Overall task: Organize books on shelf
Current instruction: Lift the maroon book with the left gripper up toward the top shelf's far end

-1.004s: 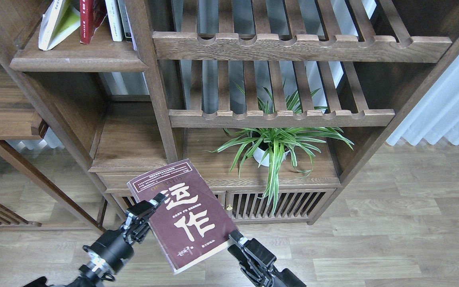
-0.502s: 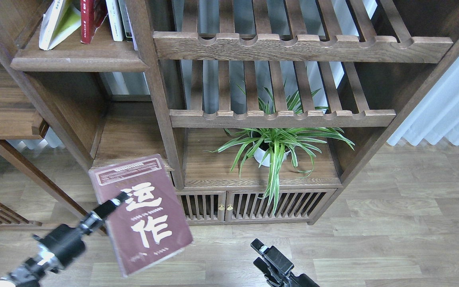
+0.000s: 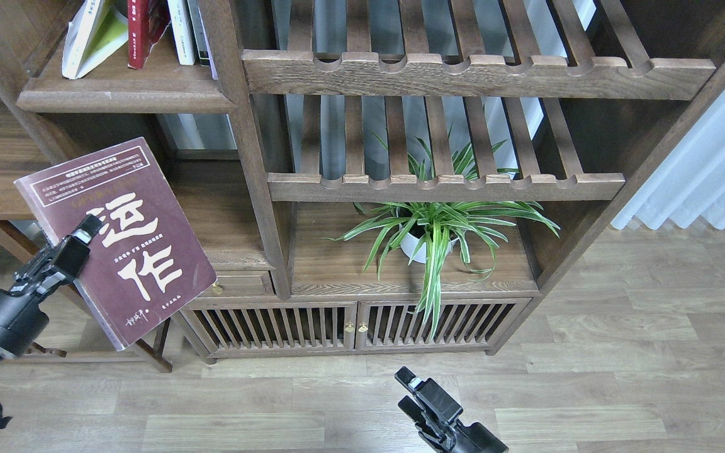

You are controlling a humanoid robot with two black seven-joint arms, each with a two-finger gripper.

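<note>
My left gripper [image 3: 85, 231] is shut on the left edge of the thick dark maroon book [image 3: 124, 239] with big white Chinese characters and holds it tilted in the air at the left, below the shelf [image 3: 124, 94]. The shelf is a solid dark-brown board with a rounded front edge at the top left. On it lean a lime-yellow book [image 3: 94, 36] and a red book [image 3: 140, 30], beside white-spined books [image 3: 181, 30]. My right gripper [image 3: 416, 390] is empty at the bottom centre, over the floor, its fingers slightly apart.
Two slatted racks with scalloped rails [image 3: 476, 72] fill the middle bay. A potted spider plant [image 3: 432, 233] stands on the low cabinet top [image 3: 337, 264]. An upright post [image 3: 243, 145] divides the bays. White curtain [image 3: 708, 163] at right.
My left gripper has carried the maroon book up and to the left, from low centre to beside the left bay. My right gripper let go of it and dropped back low.
</note>
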